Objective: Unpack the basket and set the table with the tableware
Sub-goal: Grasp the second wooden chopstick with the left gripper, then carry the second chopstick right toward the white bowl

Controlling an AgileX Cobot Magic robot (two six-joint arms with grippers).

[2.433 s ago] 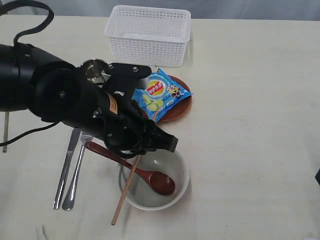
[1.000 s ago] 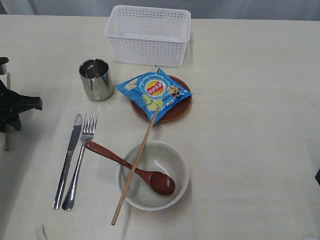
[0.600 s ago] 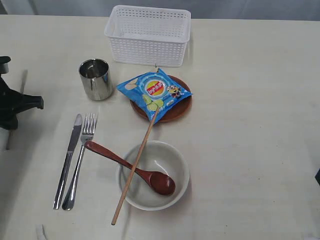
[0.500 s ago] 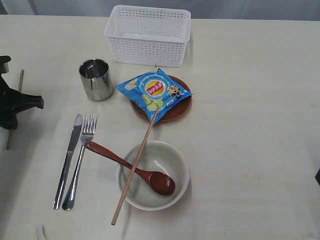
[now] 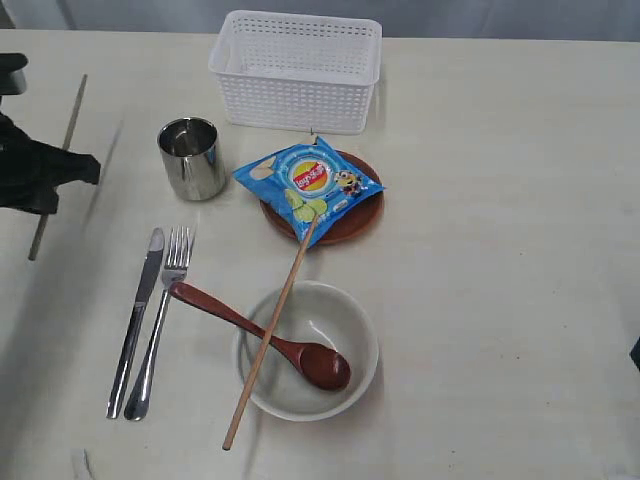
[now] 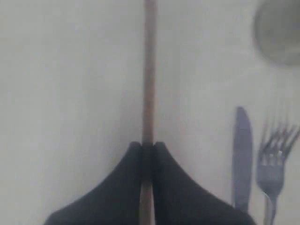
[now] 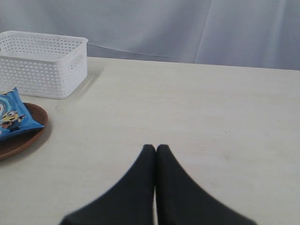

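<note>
Lifted off the table [image 5: 500, 250] since a moment ago, one chopstick [image 6: 149, 70] hangs clamped in the left gripper [image 6: 147, 146], probably bound for the second chopstick [image 5: 275, 320] lying across the bowl [image 5: 366, 335]. Well clear of this, the right gripper [image 7: 155, 149] hovers closed on nothing, and the basket [image 5: 290, 105] stands emptied at the table's far side.

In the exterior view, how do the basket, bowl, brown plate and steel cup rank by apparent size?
Basket largest.
Bowl next, then the plate; the chip bag covers part of the plate.
Cup smallest.
</note>
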